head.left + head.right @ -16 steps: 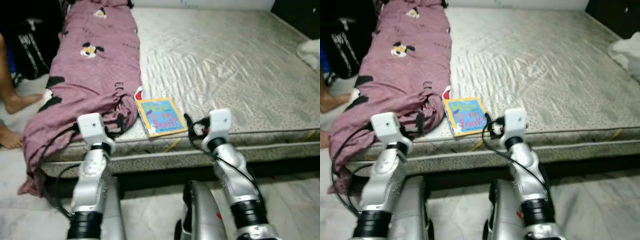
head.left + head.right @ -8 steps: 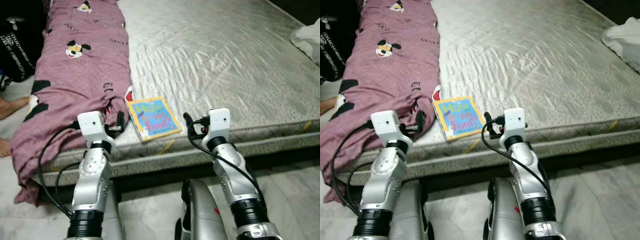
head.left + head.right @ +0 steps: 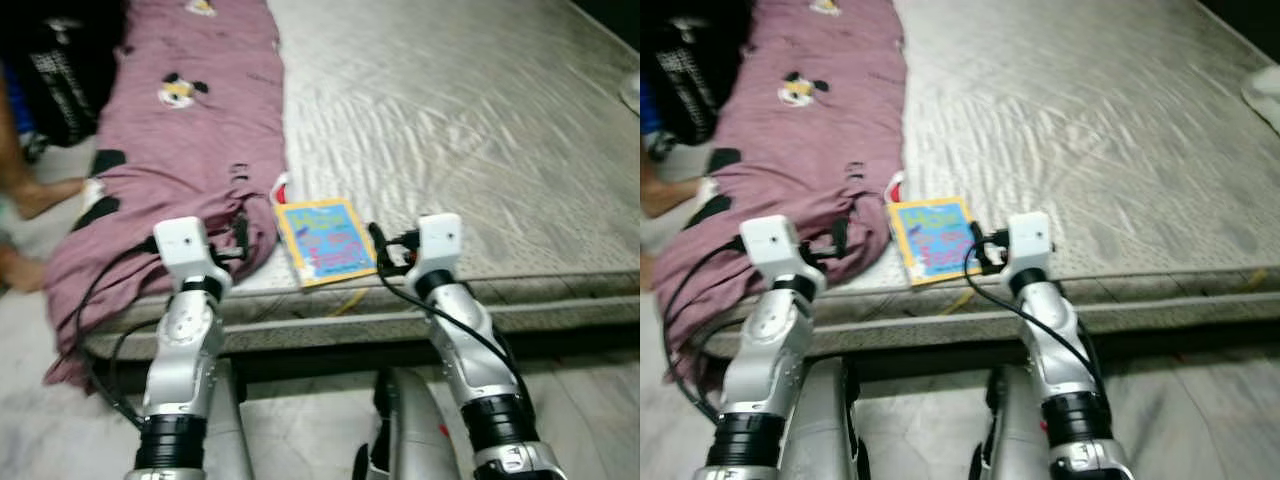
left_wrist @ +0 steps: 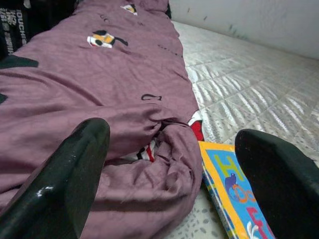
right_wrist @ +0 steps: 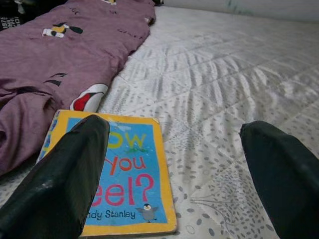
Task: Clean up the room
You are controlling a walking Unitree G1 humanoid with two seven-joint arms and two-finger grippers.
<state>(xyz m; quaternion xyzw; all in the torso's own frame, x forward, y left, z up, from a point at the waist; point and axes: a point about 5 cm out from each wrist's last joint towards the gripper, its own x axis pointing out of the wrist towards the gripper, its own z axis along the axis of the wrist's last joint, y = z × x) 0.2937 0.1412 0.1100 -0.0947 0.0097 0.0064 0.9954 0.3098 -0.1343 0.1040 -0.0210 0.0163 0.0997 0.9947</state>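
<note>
Lying by mattress edge: book.

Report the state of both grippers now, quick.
Left gripper: open, holding nothing, poised over the purple blanket at the mattress edge.
Right gripper: open, holding nothing, aimed beside the picture book.

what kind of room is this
Most likely a bedroom: a bare quilted mattress sits low over a tiled floor, a purple blanket lies along one side, and a children's book rests near the mattress edge.
</note>
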